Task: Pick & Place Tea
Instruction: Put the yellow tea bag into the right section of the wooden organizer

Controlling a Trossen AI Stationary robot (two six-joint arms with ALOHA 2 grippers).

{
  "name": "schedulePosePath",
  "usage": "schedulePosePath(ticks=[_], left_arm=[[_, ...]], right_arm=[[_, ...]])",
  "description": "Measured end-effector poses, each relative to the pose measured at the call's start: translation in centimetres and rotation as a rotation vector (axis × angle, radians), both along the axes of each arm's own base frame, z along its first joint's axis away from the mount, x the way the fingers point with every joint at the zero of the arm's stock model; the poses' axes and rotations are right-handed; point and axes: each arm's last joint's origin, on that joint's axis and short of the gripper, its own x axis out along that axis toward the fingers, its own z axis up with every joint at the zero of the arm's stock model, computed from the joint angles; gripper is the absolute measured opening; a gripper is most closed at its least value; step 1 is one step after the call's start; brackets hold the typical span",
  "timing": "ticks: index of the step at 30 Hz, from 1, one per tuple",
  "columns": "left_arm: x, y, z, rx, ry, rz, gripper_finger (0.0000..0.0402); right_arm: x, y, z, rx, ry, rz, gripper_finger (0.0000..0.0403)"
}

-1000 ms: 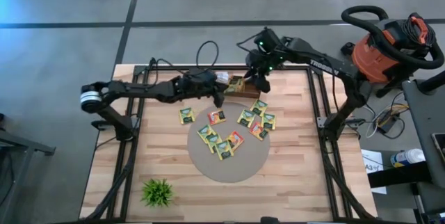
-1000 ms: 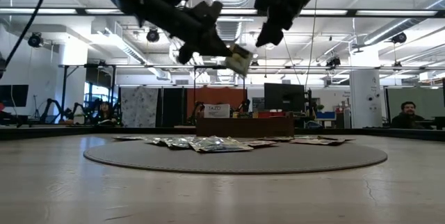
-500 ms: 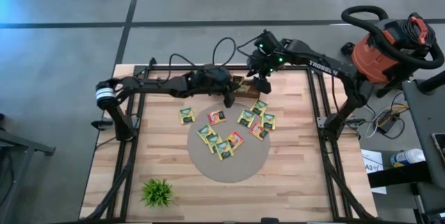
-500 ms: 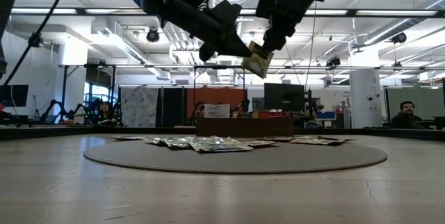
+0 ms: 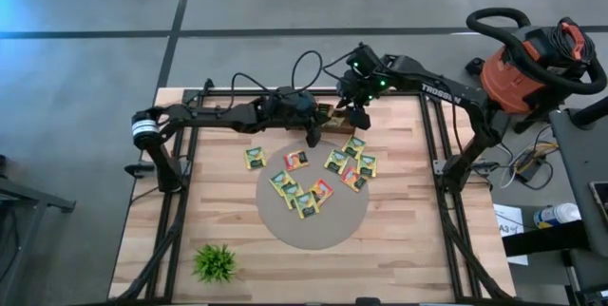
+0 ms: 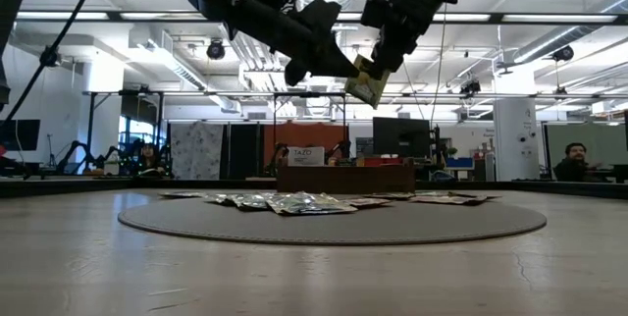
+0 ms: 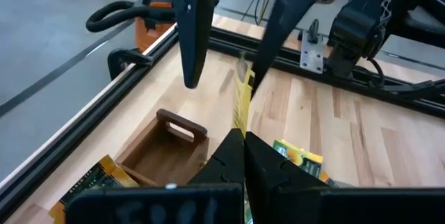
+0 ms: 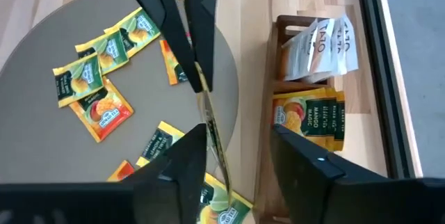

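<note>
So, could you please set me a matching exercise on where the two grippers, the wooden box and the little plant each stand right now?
Things:
1. left gripper
2. right gripper
3. wooden box
4. green plant

States or places:
A. stands alone near a corner of the table, away from both arms
B. open, one finger on either side of the raised sachet
C. shut on a tea sachet held up in the air
D. sits on the table below the two grippers, with sachets inside

Pairs: 1-C, 2-B, 3-D, 4-A
</note>
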Motion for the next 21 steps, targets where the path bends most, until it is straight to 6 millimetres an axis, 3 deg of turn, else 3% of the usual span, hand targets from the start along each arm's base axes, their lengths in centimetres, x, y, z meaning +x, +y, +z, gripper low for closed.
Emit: schedulePosePath(ticks=[10, 16, 21], left_arm=[[0.0, 0.03, 0.14, 0.006, -0.009, 0.009, 0.0006], [-0.06, 0.13, 0.18, 0.0, -0.011, 0.064, 0.0051], [-0.45, 0.52, -0.15, 0.006, 0.037, 0.238, 0.0111]], right_arm=[[-0.03, 0.04, -0.13, -0.019, 0.003, 0.033, 0.0017], [-0.22, 0.13, -0.3, -0.014, 0.03, 0.03, 0.0009], [-0.46, -0.29, -1.05, -0.072, 0.124, -0.024, 0.0009]])
